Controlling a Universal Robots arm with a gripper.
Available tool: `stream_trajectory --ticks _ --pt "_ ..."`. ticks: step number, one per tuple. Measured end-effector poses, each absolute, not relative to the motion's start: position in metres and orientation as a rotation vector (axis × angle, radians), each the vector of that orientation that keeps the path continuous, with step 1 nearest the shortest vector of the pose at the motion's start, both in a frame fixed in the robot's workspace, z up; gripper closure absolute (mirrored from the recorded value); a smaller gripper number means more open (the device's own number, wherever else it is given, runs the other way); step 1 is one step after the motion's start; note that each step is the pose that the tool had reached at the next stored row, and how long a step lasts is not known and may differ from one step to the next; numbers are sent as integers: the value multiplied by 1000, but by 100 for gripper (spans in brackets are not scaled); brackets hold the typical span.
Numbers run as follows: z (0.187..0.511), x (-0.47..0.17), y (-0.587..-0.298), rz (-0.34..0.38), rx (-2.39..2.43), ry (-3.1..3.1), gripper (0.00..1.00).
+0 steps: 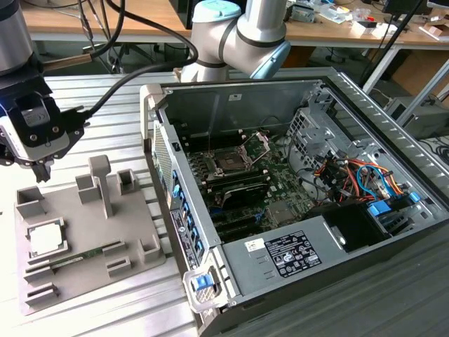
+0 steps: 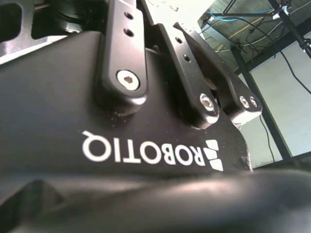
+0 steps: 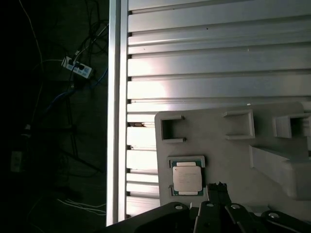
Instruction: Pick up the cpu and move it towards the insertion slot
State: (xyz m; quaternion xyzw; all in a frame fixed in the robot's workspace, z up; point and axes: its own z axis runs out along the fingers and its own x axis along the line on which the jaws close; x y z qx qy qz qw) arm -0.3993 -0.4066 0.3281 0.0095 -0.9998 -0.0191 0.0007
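The cpu [image 1: 45, 239], a small pale square chip, lies flat in a square-rimmed pocket of the grey holder plate [image 1: 133, 232] at the exterior view's left. In the first wrist view the cpu [image 3: 187, 178] sits just beside my fingertips. My gripper [image 1: 43, 171] hangs above the plate's far left corner, a little above and behind the cpu, shut with nothing in it. In the first wrist view the gripper [image 3: 218, 187] shows its tips pressed together. The insertion slot [image 1: 229, 163] is a dark square socket in the green motherboard, with its metal load plate [image 1: 257, 143] swung up.
The open computer case [image 1: 295, 267] lies on its side to the exterior view's right of the holder plate. A raised case wall [image 1: 175, 203] stands between the plate and the socket. A green memory stick [image 1: 79, 259] lies in the plate, and grey posts [image 1: 102, 184] stand up from it.
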Motion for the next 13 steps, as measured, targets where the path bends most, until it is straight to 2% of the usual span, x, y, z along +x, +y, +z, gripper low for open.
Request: stream_trajectory --ticks 13 --pt "325 -400 -407 -60 30 -3140 89"
